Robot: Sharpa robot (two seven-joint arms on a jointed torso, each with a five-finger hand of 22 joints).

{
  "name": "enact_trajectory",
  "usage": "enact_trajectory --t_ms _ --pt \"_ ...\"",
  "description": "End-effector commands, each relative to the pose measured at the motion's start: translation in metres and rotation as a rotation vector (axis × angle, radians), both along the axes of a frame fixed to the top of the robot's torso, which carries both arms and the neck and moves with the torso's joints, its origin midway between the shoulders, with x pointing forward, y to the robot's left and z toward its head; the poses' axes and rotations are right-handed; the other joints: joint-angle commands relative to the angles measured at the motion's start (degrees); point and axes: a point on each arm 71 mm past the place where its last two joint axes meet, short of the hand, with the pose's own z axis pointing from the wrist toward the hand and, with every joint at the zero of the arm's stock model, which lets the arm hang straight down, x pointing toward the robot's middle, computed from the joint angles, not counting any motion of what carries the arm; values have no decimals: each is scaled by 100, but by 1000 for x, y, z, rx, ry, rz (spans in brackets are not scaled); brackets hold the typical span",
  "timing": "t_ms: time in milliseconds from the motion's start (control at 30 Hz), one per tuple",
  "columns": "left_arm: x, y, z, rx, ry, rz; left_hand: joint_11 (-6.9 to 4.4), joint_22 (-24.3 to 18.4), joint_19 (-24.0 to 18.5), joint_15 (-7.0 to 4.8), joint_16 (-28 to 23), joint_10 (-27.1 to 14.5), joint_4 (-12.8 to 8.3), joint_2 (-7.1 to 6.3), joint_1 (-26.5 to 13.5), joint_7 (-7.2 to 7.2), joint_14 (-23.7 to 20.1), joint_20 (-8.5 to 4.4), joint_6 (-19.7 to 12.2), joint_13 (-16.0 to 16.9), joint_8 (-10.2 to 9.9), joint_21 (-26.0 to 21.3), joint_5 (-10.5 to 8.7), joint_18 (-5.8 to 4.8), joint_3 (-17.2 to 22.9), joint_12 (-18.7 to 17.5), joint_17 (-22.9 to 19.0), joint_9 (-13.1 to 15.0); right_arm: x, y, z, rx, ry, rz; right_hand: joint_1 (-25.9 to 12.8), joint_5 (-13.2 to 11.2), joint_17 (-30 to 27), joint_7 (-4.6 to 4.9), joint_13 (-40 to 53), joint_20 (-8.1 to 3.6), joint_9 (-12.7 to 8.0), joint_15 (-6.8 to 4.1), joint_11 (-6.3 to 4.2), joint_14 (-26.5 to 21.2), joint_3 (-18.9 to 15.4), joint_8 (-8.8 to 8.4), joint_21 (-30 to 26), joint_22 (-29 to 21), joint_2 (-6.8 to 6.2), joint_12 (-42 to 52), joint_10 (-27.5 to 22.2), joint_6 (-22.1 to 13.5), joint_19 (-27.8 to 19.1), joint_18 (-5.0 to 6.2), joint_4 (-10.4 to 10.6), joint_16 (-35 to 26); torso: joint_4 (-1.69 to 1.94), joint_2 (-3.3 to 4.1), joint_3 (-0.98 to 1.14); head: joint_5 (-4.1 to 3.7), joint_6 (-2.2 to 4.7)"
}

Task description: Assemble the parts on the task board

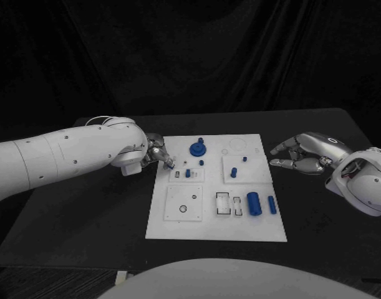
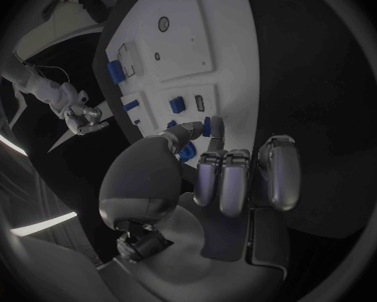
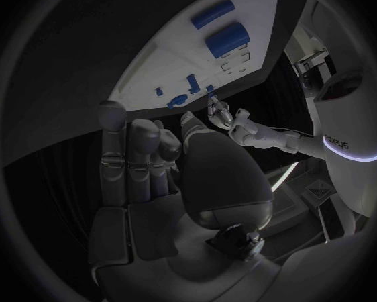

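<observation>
Left robot hand (image 1: 157, 154) pinches a small blue peg (image 1: 169, 166) at the task board (image 1: 181, 227) edge; right robot hand (image 1: 305, 154) waits, fingers apart. Keep the peg upright over its hole.

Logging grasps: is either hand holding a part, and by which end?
The left hand pinches a small blue piece between thumb and finger; which end cannot be told. The right hand holds nothing.

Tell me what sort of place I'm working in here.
Likely a robot test bench or lab: a black table backed by a dark curtain, with a white task board of small blue parts set between two robot arms.
</observation>
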Motion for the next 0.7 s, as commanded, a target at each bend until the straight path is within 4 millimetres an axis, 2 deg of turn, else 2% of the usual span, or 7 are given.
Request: enact_trajectory --t_ms 33,233,333,500,700 --pt "-6 -3 1 5 40 23 -38 902 24 -23 15 600 -177 9 -103 -62 584 -10 65 1505 4 -23 -86 -47 257 20 1510 1 -1 -1 -1 -6 9 -16 29 25 -4 7 -5 2 -7 46 3 126 27 -32 -28 6 1 -18 -33 46 51 31 5 -25 6 -6 5 -2 -1" --pt "-12 -7 1 19 62 14 -41 910 33 -26 15 600 -124 33 -188 -66 584 -13 90 1505 0 -23 -149 -48 261 20 1510 -5 -1 -2 -2 -7 11 -19 38 29 -7 8 -9 3 -9 47 5 124 29 -35 -38 6 1 -21 -34 50 50 32 4 -30 3 -12 7 6 -1" --pt "-13 -8 1 22 61 19 -43 916 42 -28 15 600 -76 50 -249 -68 584 -15 104 1505 -7 -19 -170 -50 245 20 1510 -14 -1 -2 -2 -7 11 -19 38 29 -7 8 -9 3 -9 47 5 124 29 -35 -38 6 1 -21 -34 50 50 32 4 -30 0 -7 -3 25 -1" --pt "-14 -10 0 30 61 28 -42 931 64 -32 15 600 -11 81 -331 -61 584 -20 75 1505 -55 -10 -96 -55 200 20 1510 -45 -1 -2 -2 -7 11 -19 38 29 -7 8 -9 3 -9 47 5 124 29 -35 -38 6 1 -21 -34 50 50 32 4 -30 -12 -2 -8 49 -1" --pt "-15 -14 -1 27 57 31 -38 934 70 -31 15 600 12 108 -349 -55 584 -20 55 1505 -82 -9 -81 -56 187 20 1510 -64 -1 -2 -3 -6 10 -17 38 29 -7 8 -9 3 -9 47 5 124 29 -35 -38 6 1 -21 -34 50 50 32 4 -30 -15 -2 -6 36 -1"
